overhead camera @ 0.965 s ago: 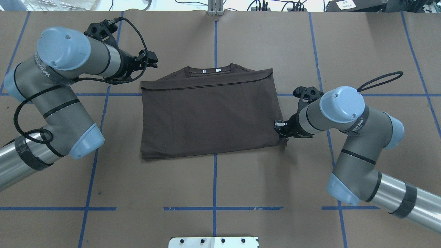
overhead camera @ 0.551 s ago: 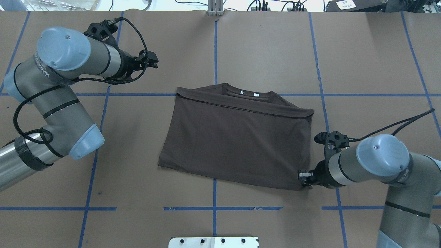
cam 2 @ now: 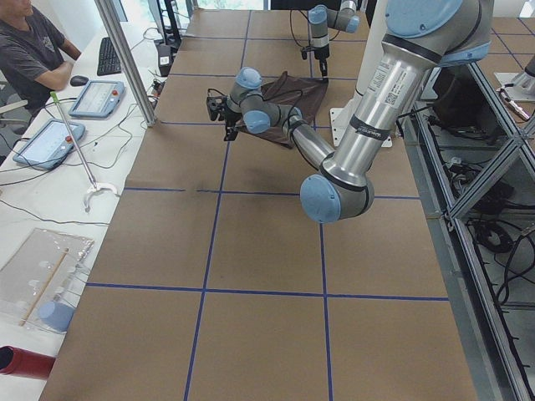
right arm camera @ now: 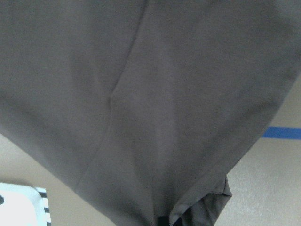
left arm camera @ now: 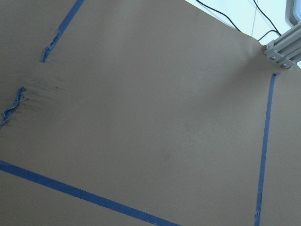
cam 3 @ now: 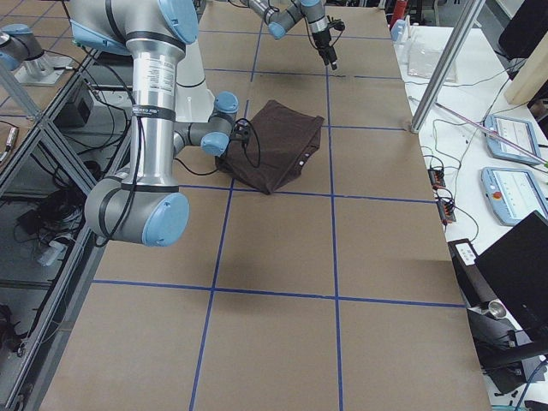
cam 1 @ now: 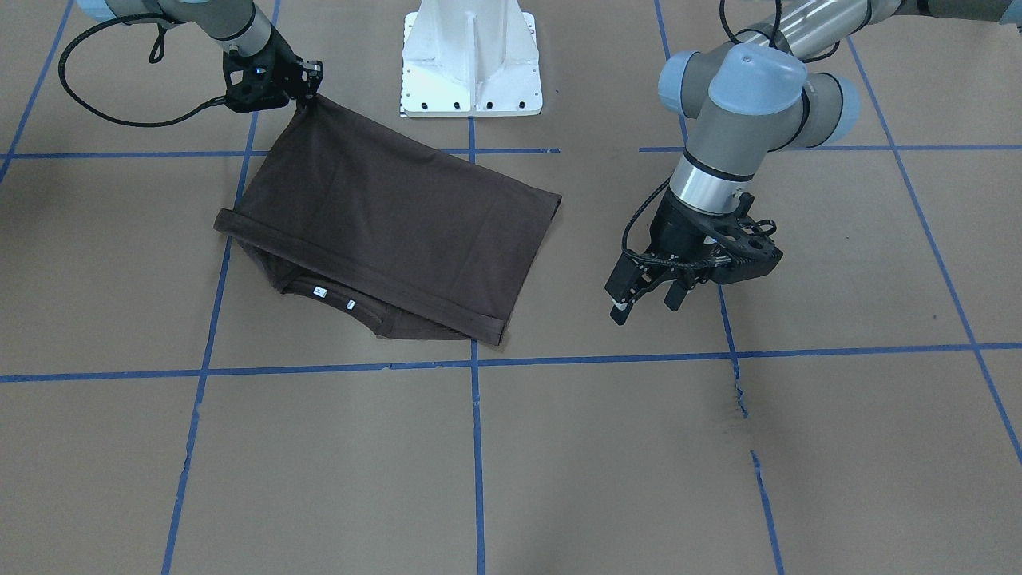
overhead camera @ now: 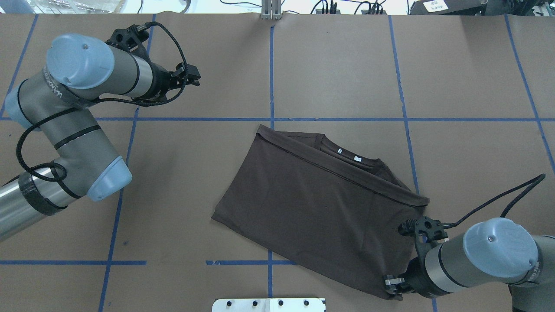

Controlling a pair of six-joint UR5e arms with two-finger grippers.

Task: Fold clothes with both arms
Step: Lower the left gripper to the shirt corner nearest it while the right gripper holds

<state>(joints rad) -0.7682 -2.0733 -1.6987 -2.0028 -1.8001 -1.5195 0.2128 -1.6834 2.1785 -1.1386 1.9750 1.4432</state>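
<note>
The right arm (overhead camera: 494,253) is coming in from the lower right corner of the overhead view. It is bent low, with the wrist pointing toward the frame's left. The right gripper (overhead camera: 392,286) is pinching the near corner of the T-shirt (overhead camera: 321,212) with its jaws pressed together on the cloth. In the front-facing view this gripper is sitting at the upper left, with the corner pulled up to it in a small peak. The right wrist view is showing dark fabric filling almost the whole frame.

The left arm (overhead camera: 78,78) is filling the upper left of the overhead view, elbow folded and wrist aiming right. The left gripper (cam 1: 647,303) is hanging over the bare table (overhead camera: 338,65), tilted down toward the lower left of the front-facing frame, with its fingers (cam 1: 619,311) spread and holding nothing. The left wrist view is showing brown paper, blue tape lines (overhead camera: 272,65), a metal bracket and black cables on white.

A lettered band (overhead camera: 56,91) is wrapping the left arm's upper joint, but the writing is too small to read. Two small white tags (overhead camera: 340,151) are showing inside the collar (overhead camera: 347,155), and their print is unreadable.

The T-shirt is lying folded into a skewed rectangle, right of centre and low in the overhead frame. The collar end is pointing to the upper right and the body is flat on the table. It is touching only the right gripper, at its lower right corner. The left gripper is well apart from it, up in the upper left. The white pedestal (cam 1: 471,48) is sitting just beyond the shirt at the top of the front-facing frame.
</note>
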